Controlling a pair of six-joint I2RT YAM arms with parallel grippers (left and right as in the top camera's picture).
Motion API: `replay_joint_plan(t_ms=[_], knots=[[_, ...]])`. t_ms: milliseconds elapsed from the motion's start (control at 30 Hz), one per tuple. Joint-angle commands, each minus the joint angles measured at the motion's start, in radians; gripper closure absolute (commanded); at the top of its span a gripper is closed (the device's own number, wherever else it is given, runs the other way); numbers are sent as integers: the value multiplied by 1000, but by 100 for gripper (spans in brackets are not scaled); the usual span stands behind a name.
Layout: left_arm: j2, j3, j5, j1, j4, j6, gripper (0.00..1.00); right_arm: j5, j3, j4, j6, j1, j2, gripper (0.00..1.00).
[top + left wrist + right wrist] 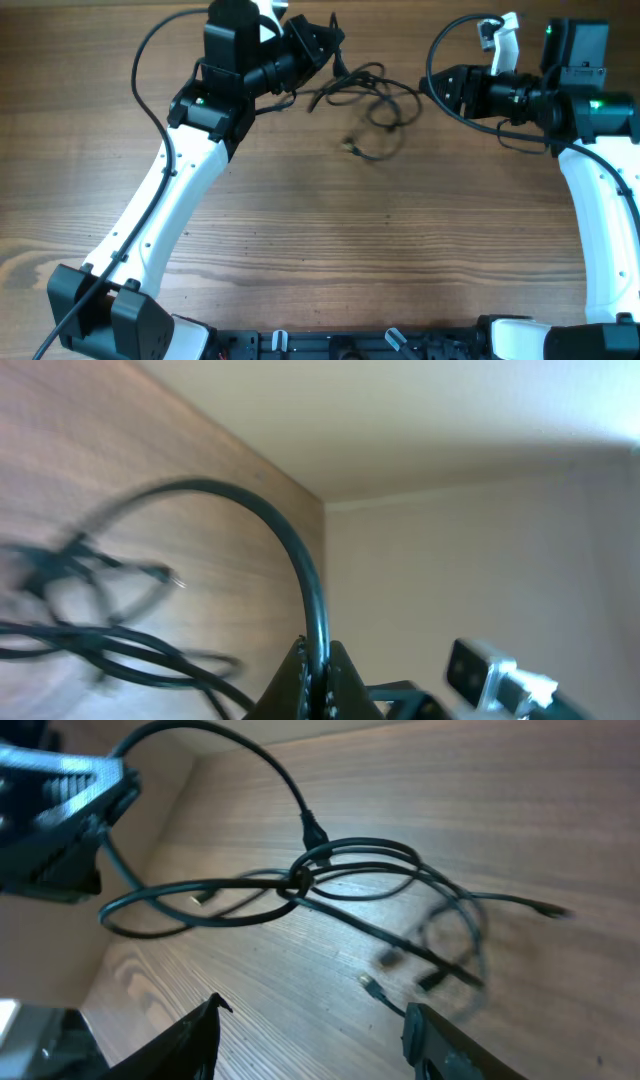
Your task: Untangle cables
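I see left gripper (318,652) jaws pinching 1 cable (288,545). Right gripper (312,1012) jaws spread, empty. Clump of cables (365,100) at 12 o'clock hanging in the air, knot (297,880) intact. My guess: barely started, all separating left.

Overhead camera: fixed high above, facing straight down on the desk (330,250). Left wrist camera: close behind the left gripper (318,665), angled past the desk's edge to the wall (470,540). Right wrist camera: raised, behind the right gripper (315,1012), facing across the desktop. All three share the cables (300,880).
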Motion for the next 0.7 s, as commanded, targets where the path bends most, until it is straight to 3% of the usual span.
replay_joint_plan(t_ms=[0, 233, 433, 667], knots=[[-2, 3, 46, -2, 10, -325, 96, -72, 20, 21, -142, 37, 8, 42], [-2, 3, 47, -2, 10, -684, 96, -67, 20, 63, -295, 164, 14, 43], [-2, 3, 99, -2, 11, -760, 96, -63, 20, 110, -316, 202, 34, 48], [-2, 3, 147, -2, 10, -760, 96, -56, 20, 219, -287, 202, 103, 56]])
